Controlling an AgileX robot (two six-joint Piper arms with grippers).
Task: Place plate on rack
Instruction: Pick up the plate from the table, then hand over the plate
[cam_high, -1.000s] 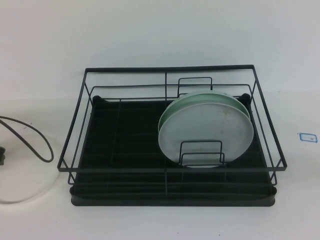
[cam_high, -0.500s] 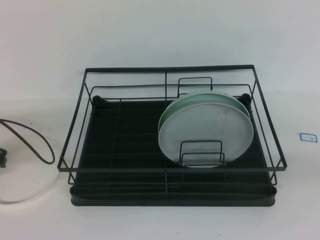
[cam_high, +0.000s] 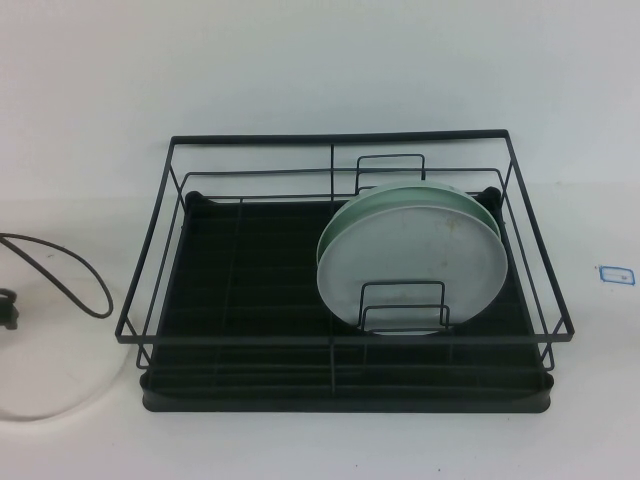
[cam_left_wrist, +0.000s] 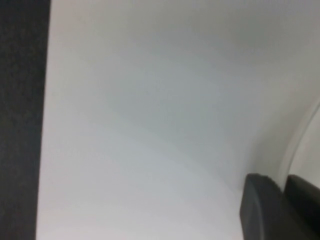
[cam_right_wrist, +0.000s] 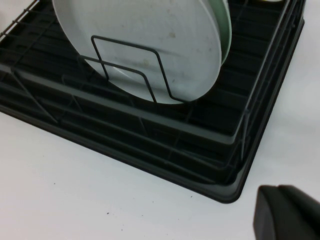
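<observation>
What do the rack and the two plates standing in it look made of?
Rack: thin black-coated metal wire over a matte ribbed plastic base, seemingly. Front plate: greyish-white, smudged, dull, ceramic or melamine. Green plate behind: the same, smoother. Left gripper and right gripper barely show.

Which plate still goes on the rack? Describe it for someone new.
Find the black wire rack. Left of it a plate lies flat on the table, the left gripper right over it; the right gripper hangs by the rack's near right corner. It is plain creamy white, unlike the green plate and smudged grey plate standing inside the rack.
</observation>
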